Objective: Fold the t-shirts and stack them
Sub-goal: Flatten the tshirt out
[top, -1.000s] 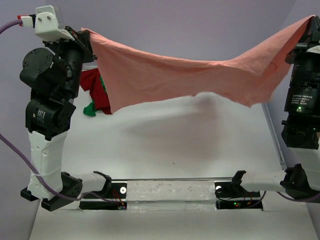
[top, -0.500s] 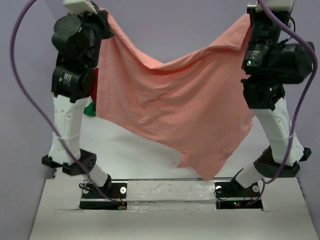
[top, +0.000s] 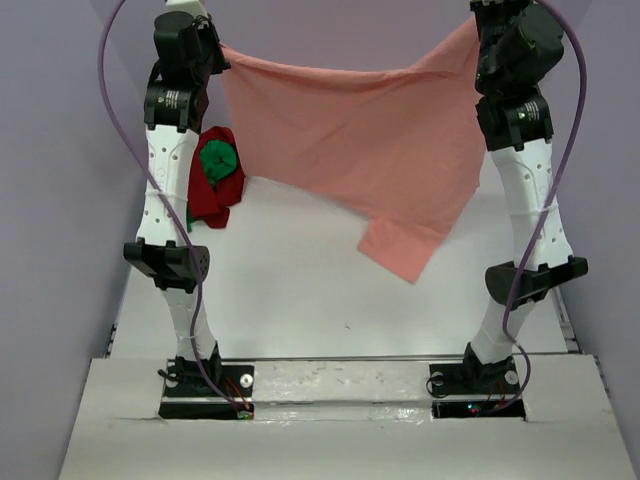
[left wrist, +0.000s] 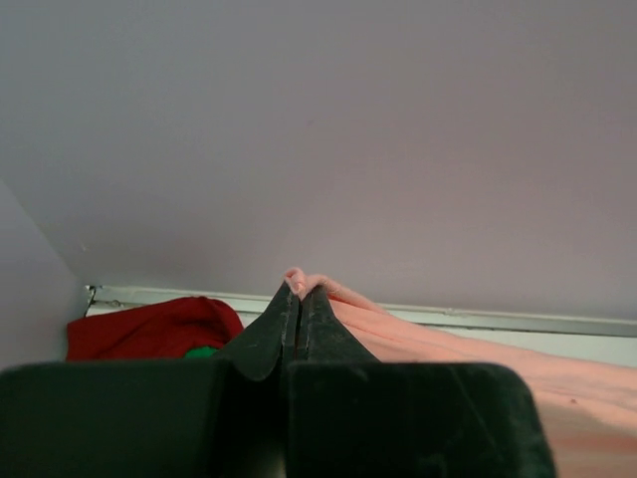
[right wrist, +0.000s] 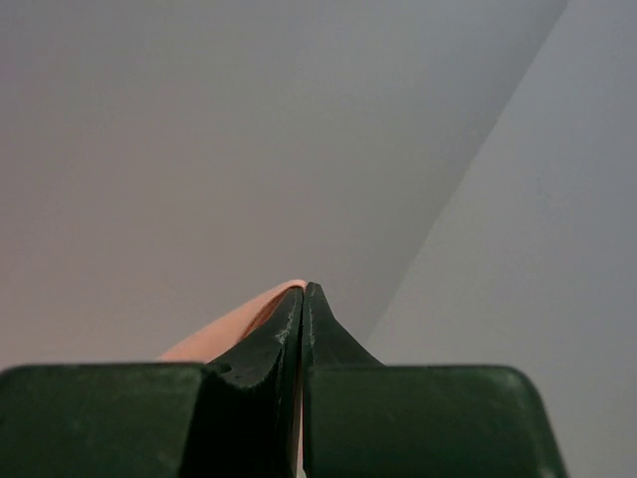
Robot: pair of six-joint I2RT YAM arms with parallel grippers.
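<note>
The large salmon-pink t-shirt (top: 370, 140) hangs stretched in the air between both raised arms, its lower corner drooping to just above the table at the middle right. My left gripper (left wrist: 299, 291) is shut on the shirt's left top corner (left wrist: 309, 284), high at the back left. My right gripper (right wrist: 304, 291) is shut on the right top corner (right wrist: 254, 309), high at the back right. In the top view the left fingertips are hidden behind the cloth and the wrist, and the right fingertips are out of frame. The dark red t-shirt (top: 220, 195) and the bright green t-shirt (top: 218, 160) lie bunched together on the table at the back left.
The white table (top: 300, 290) reaches back to a purple wall, with purple side walls close to both arms. A white rail (left wrist: 478, 317) runs along the table's far edge. Both arm bases (top: 340, 385) stand at the near edge.
Both arms have swung down and back, carrying the salmon-pink shirt farther from the camera. The shirt now hangs lower and flatter, and the red and green pile has come into full view.
</note>
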